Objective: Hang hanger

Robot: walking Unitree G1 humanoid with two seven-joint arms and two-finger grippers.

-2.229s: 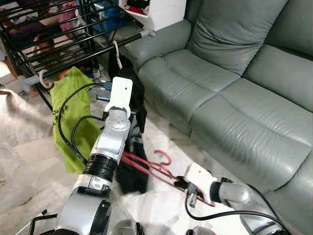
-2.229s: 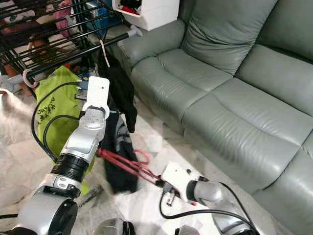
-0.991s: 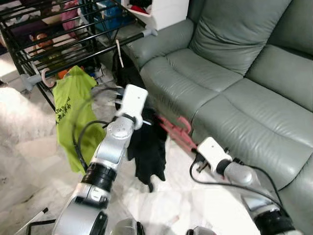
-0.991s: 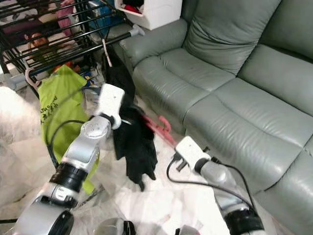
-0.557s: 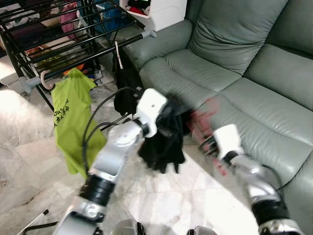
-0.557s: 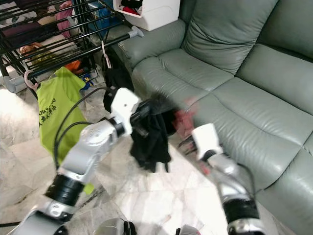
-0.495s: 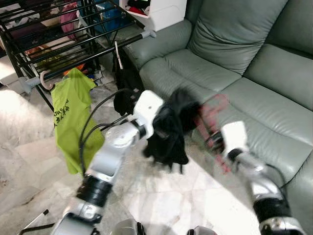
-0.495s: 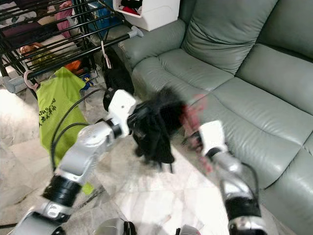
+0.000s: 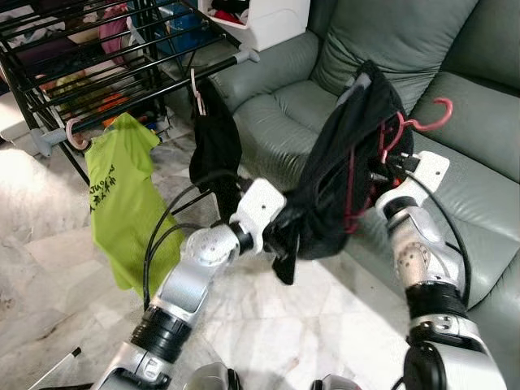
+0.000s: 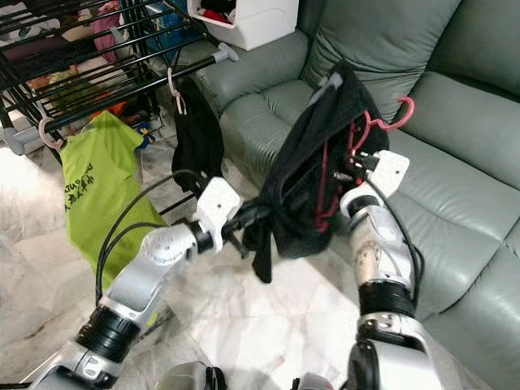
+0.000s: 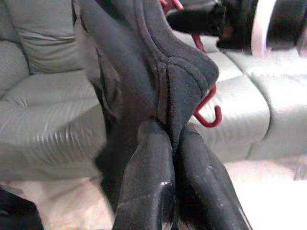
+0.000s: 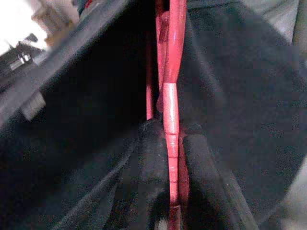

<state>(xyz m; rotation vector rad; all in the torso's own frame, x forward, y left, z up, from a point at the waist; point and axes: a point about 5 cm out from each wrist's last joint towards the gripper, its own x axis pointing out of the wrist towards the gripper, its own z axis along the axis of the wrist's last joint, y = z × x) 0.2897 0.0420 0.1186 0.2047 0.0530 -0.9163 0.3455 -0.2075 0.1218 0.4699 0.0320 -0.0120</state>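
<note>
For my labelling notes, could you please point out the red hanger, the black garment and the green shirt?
red hanger [image 9: 431, 114], left eye view, on its hook.
black garment [image 9: 341, 171], left eye view, mid-fabric.
green shirt [image 9: 122, 195], left eye view, on its chest.

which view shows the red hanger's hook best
The left eye view: the red hanger's hook curves clear above the black garment. The right eye view shows it similarly. The right wrist view has just its bar between the right gripper; the left wrist view, one lower hook.

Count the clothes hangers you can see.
3: a red hanger held by the right end effector, one under the black garment on the rack, one under the green shirt. Others may be hidden.
</note>
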